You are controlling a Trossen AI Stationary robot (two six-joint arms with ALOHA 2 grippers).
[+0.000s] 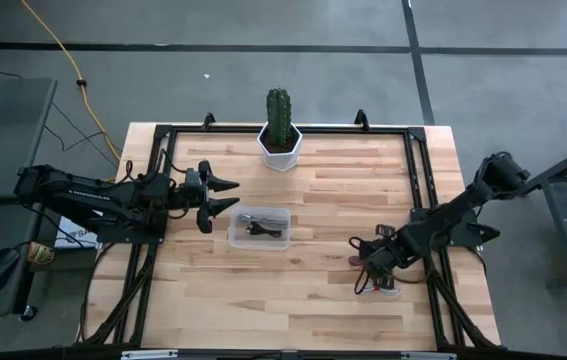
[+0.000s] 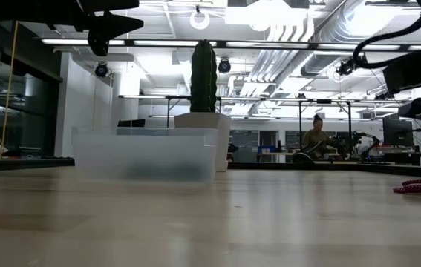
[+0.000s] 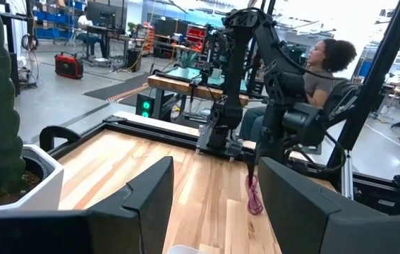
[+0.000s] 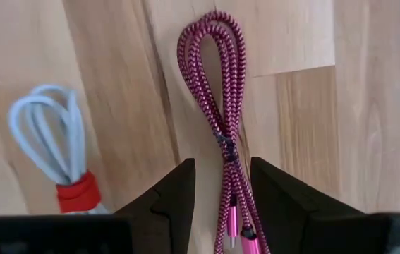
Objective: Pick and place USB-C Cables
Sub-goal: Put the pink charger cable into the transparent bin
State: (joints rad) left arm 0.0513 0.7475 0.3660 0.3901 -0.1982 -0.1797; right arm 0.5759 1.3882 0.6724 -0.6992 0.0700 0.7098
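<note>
High view shows dark cables already in the clear bin (image 1: pixel 260 228). Right gripper (image 4: pixel 222 185), fingers spread, straddles the dark red cable (image 4: pixel 222 106) at table's right; whitish cable (image 4: pixel 53 134) beside it waits. Left gripper (image 1: pixel 231 195) hovers open near the bin.

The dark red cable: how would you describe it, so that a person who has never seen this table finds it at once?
On the wooden table, look under the right gripper near the right edge. The dark red cable lies between its open fingers, a braided loop tied at the middle. The whitish cable beside it is smooth, with a red band.
</note>
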